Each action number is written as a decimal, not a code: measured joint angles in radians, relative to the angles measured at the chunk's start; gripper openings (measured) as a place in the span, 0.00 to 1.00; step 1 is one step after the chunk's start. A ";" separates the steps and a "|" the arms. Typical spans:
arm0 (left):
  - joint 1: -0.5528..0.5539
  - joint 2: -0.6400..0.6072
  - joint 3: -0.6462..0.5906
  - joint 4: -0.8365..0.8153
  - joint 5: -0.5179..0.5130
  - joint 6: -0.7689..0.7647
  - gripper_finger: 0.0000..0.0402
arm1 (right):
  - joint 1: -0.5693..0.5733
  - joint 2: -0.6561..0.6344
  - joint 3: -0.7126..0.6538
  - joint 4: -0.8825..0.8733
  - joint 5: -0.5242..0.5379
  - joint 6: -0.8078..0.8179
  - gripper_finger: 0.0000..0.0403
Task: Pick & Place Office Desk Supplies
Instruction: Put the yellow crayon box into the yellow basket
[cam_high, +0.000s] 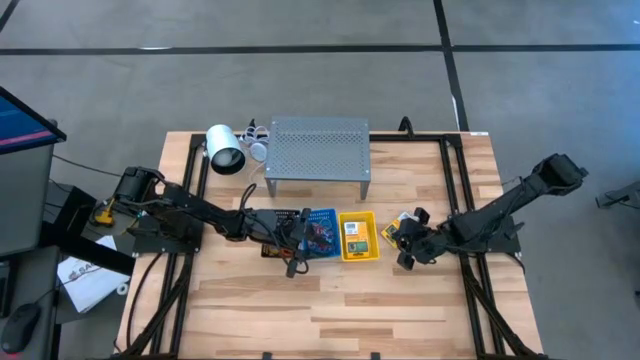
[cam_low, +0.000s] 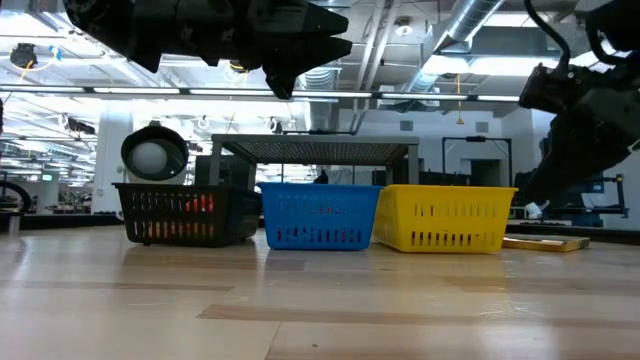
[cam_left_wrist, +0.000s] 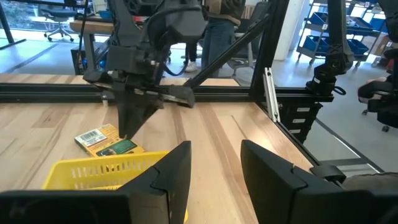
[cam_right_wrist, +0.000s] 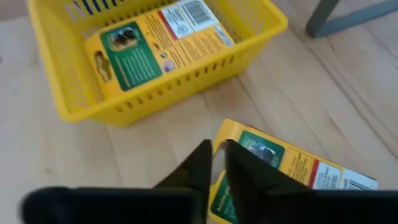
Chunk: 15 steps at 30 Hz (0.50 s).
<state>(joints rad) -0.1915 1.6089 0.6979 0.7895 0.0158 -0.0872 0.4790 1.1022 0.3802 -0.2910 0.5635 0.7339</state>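
Right gripper: jaws nearly together, only a thin slit between the tips, poised over the near edge of a crayon box lying flat on the bench; nothing sits between the tips (contact with the box cannot be told).

A second crayon box lies flat inside the yellow basket, just beside the first box.

Left gripper: jaws apart with a clear gap, empty, hovering above the blue basket.

The high view shows three baskets in a row in front of the grey perforated shelf: a black basket, the blue one, then the yellow.

A white cylinder with a dark end lies left of the shelf.
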 joint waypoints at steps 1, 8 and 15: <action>0.000 0.000 0.000 0.000 0.000 0.000 0.34 | -0.002 0.004 0.000 -0.004 -0.001 0.000 0.08; 0.000 0.000 0.000 -0.002 0.000 0.000 0.34 | -0.012 0.037 0.000 -0.053 -0.007 0.049 0.02; 0.000 0.000 0.000 -0.003 0.000 0.000 0.34 | -0.012 0.101 0.000 -0.046 -0.020 0.075 0.01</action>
<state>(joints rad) -0.1917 1.6089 0.6979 0.7860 0.0158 -0.0872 0.4671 1.2037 0.3801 -0.3370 0.5434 0.8087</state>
